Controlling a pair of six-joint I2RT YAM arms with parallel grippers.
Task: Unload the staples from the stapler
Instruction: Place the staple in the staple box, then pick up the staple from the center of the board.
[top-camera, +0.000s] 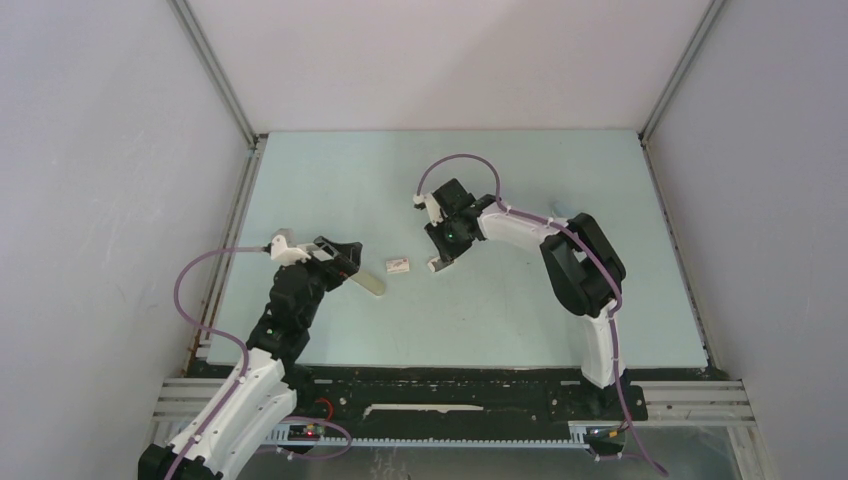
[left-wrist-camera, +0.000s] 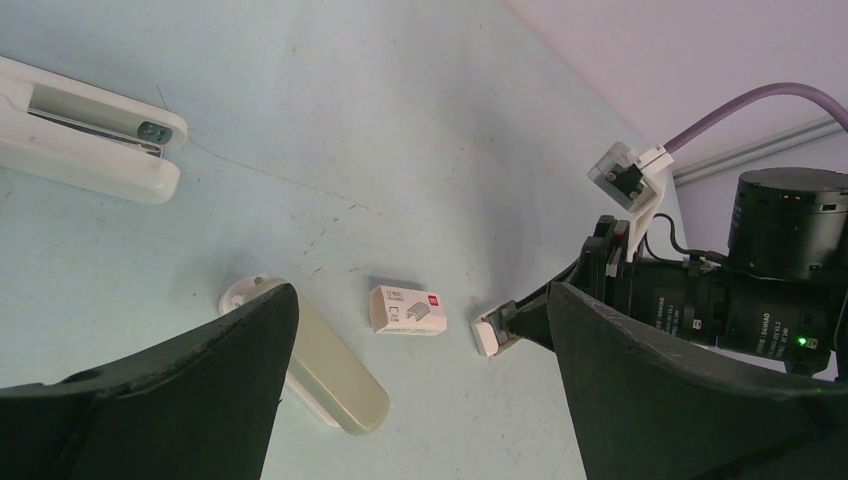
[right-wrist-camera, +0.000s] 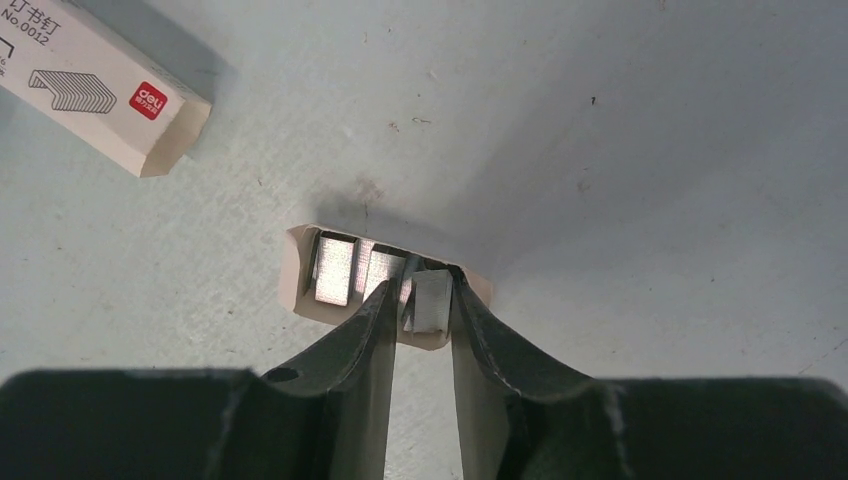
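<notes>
In the right wrist view my right gripper is opening around a short grey strip of staples. It lets go of the strip inside a small open white tray, where two more strips lie. In the top view this gripper points down at the table's middle. My left gripper is open and empty, and it also shows in the top view. A beige stapler lies beside its left finger. A white stapler lies opened at the upper left, its magazine channel showing.
A closed white staple box lies between the beige stapler and the tray; it also shows in the top view and the right wrist view. Grey walls with metal rails bound the pale green table.
</notes>
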